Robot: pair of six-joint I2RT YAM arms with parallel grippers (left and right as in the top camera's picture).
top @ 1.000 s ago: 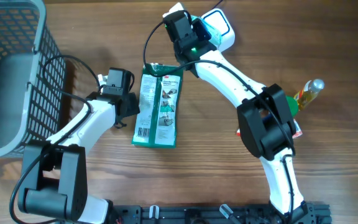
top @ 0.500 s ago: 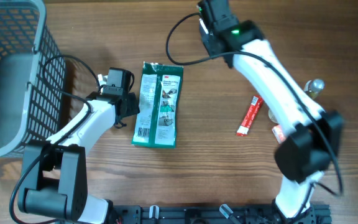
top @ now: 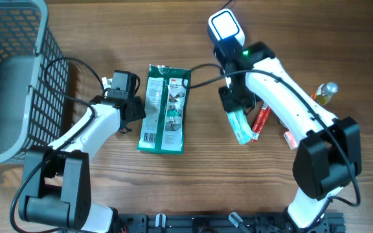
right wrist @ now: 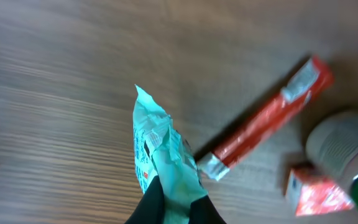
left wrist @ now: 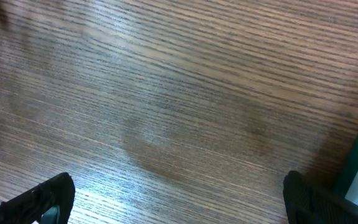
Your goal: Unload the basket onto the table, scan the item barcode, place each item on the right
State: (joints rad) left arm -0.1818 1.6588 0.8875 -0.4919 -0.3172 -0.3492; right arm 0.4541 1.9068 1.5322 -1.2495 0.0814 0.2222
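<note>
Beside the red stick [right wrist: 266, 118], right pincer [right wrist: 174, 202] clamps teal packet [right wrist: 160, 146]; left pincer [left wrist: 176, 205] (empty) gapes.

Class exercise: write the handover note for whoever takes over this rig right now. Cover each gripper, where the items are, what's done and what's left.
Left gripper: open, holding nothing, over the table beside the green package.
Right gripper: shut on one end of the teal packet, next to the red stick pack.
Scanner: at the table's far edge. Basket: far left.
Done: teal packet is in the grip. Whether it has been scanned does not show.
Left: if unscanned, show its barcode to the scanner.
</note>
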